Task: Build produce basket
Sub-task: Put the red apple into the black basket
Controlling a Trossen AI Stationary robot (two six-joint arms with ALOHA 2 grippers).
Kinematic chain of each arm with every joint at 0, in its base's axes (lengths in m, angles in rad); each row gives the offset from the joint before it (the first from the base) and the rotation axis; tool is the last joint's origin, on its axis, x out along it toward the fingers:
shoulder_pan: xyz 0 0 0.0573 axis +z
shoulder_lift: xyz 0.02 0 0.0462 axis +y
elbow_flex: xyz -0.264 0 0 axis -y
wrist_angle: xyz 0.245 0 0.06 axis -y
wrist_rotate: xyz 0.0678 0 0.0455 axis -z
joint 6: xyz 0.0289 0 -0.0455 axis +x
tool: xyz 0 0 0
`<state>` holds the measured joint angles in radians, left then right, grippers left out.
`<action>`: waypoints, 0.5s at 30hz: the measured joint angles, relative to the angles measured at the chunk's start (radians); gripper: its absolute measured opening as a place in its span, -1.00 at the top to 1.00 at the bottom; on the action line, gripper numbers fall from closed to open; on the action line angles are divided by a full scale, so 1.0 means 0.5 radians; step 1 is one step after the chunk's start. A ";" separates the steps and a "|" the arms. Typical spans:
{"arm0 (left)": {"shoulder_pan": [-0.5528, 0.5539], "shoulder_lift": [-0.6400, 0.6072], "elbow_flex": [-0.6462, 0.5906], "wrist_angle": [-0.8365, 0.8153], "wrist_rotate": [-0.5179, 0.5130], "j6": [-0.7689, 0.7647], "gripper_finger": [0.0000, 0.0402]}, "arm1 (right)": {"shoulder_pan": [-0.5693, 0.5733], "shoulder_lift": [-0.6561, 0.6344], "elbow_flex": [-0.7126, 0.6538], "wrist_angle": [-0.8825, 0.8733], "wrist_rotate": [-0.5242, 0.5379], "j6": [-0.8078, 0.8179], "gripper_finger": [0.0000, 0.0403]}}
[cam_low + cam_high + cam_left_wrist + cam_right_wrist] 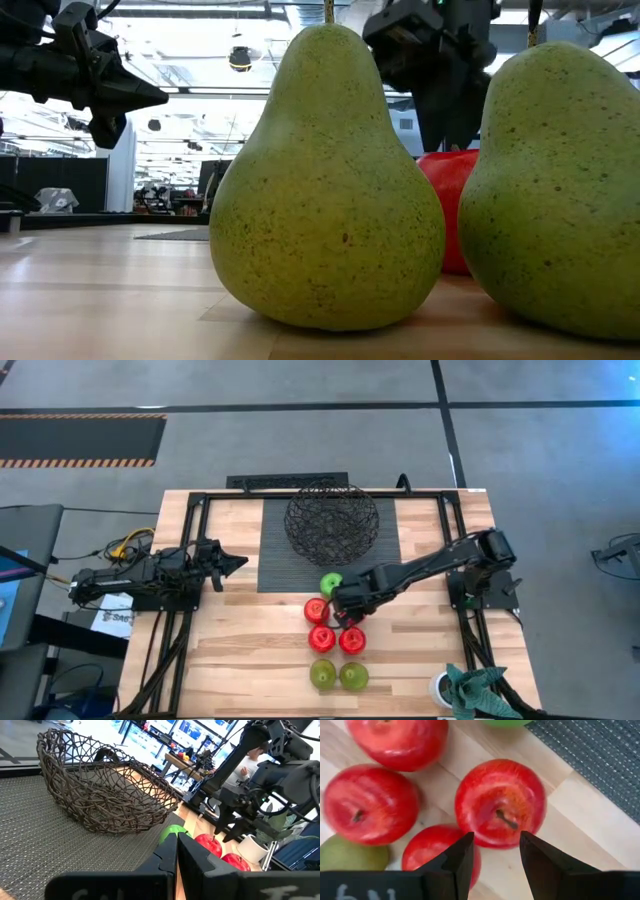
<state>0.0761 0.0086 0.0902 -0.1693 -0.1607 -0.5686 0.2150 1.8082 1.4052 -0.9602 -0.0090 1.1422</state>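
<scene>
Basket stands empty on the ribbed mat, all seven fruits on the worktop just beside it. The right hand, fingers apart, hovers over a red apple (first pick, apparently); next it must descend and close. The left hand, closed and empty, waits off the basket's other side.

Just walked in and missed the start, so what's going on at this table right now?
The right claw hangs open just above a shiny red apple in the fruit cluster on the wooden table, apparently about to grip it. The round black wire basket on the dark ribbed mat holds nothing yet. The bright green apple and two yellow-green pears lie nearby. The left claw waits shut at the table's left side.
</scene>
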 joint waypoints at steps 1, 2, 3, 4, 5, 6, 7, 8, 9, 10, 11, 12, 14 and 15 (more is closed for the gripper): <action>0.001 0.000 0.000 0.000 0.000 0.000 1.00 | -0.005 0.001 -0.001 0.000 0.000 -0.014 0.13; 0.000 0.000 0.000 0.001 0.001 0.000 1.00 | -0.012 -0.001 -0.001 0.003 0.007 -0.027 0.13; 0.000 0.000 0.000 0.003 0.000 0.000 1.00 | -0.020 -0.004 0.000 0.008 0.013 -0.035 0.12; 0.000 0.000 0.000 0.003 0.001 0.000 1.00 | -0.030 -0.004 0.000 0.008 0.023 -0.042 0.12; 0.000 0.000 0.000 0.003 0.001 -0.001 1.00 | -0.040 -0.003 0.000 -0.001 0.031 -0.056 0.12; 0.000 0.000 0.000 0.004 0.001 -0.001 1.00 | -0.049 -0.002 0.000 -0.009 0.034 -0.071 0.12; 0.001 0.000 0.000 0.005 0.001 -0.001 1.00 | -0.057 -0.003 0.000 -0.011 0.037 -0.082 0.12; 0.001 0.000 0.000 0.005 0.001 -0.001 1.00 | -0.066 -0.003 0.000 -0.007 0.036 -0.089 0.12; 0.001 0.000 0.000 0.005 0.001 -0.002 1.00 | -0.072 -0.003 0.000 -0.008 0.031 -0.100 0.13; 0.000 0.000 0.000 0.006 0.001 -0.002 1.00 | -0.077 -0.003 0.000 -0.009 0.029 -0.103 0.13; 0.000 0.000 0.000 0.006 0.001 -0.002 1.00 | -0.081 -0.003 0.000 -0.008 0.030 -0.103 0.13; 0.001 0.000 0.000 0.006 0.001 -0.002 1.00 | -0.081 -0.003 0.000 -0.008 0.030 -0.103 0.13; 0.000 0.000 0.000 0.006 0.001 -0.002 1.00 | -0.079 -0.003 0.000 -0.011 0.028 -0.103 0.13; 0.001 0.000 0.000 0.006 0.001 -0.002 1.00 | -0.079 -0.003 0.000 -0.019 0.024 -0.102 0.13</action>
<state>0.0765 0.0086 0.0902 -0.1661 -0.1604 -0.5694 0.1757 1.8069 1.4052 -0.9695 0.0032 1.0912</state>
